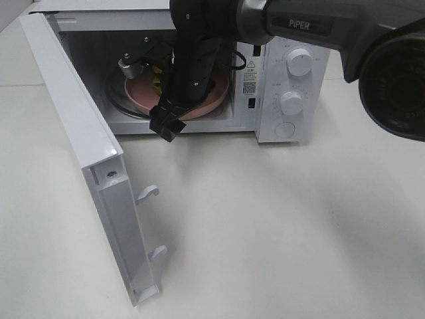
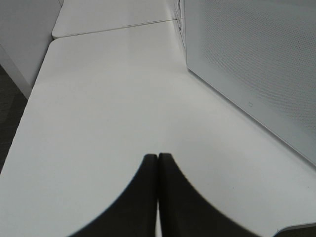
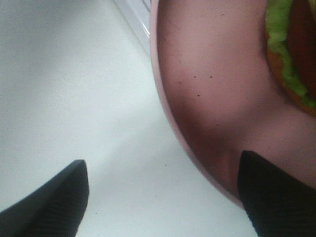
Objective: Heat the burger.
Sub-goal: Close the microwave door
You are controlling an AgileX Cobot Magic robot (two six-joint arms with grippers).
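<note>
At far left of the high view, the microwave door (image 1: 80, 133) stands swung fully open, its two latch hooks (image 1: 150, 193) sticking out to the right. The left gripper (image 2: 158, 160) hangs high over that table just beside the door's mesh window (image 2: 256, 69), its fingers pressed together with nothing between them. Centre: the right arm (image 1: 192, 66) reaches into the cavity, where the pink plate (image 1: 216, 98) sits on the turntable. The burger (image 3: 291, 64) lies on this plate (image 3: 212, 74), lettuce and bun edge showing in the wrist view. The right gripper (image 3: 162, 160) stands spread wide and grasps nothing; one finger (image 3: 54, 202) lies outside the plate's rim, the other (image 3: 276, 197) over its inner face. Whether either finger touches the plate cannot be told. Far right: the control panel with upper knob (image 1: 300, 63) and lower knob (image 1: 291, 103).

Judged step: gripping the plate by its rim. To do it well, set the spread fingers astride the rim first, then close them evenly so that the plate is not dragged. Keep the wrist clear of the cavity's top edge.
</note>
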